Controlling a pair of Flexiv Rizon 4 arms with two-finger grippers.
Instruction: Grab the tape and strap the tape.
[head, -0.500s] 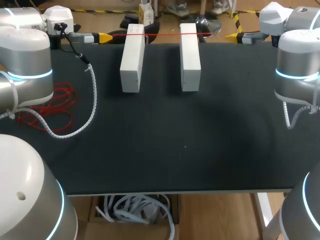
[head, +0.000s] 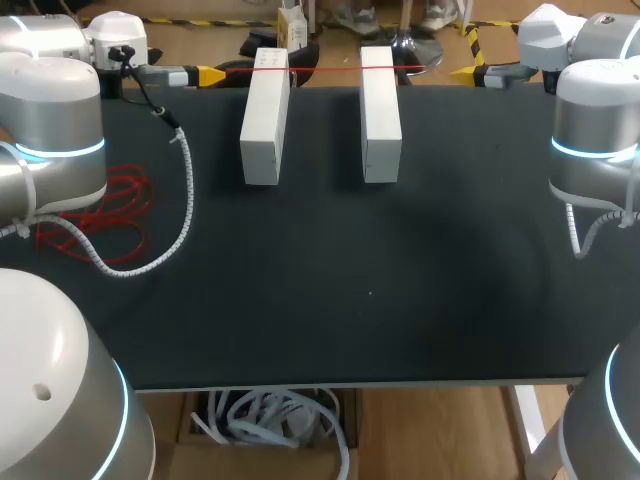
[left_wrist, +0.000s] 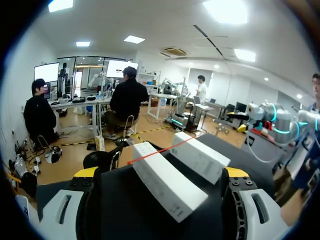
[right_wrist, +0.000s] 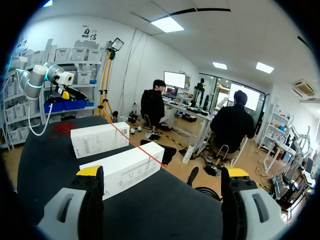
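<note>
Two long white boxes stand side by side at the table's far edge, the left box (head: 265, 115) and the right box (head: 380, 112). A thin red tape (head: 325, 69) runs straight across their far ends. My left gripper (head: 212, 75) is open at the tape's left end, level with it. My right gripper (head: 468, 73) is open beyond the tape's right end. In the left wrist view the left gripper (left_wrist: 161, 173) has both boxes and the red tape (left_wrist: 160, 151) ahead between its spread fingers. The right gripper (right_wrist: 162, 172) faces the boxes and the red tape (right_wrist: 135, 144) from the other side. Neither holds anything.
A loose pile of red cord (head: 95, 215) lies on the black table (head: 350, 290) at the left, beside a white coiled cable (head: 183, 200) hanging from my left arm. The table's front edge is near the base of the head view.
</note>
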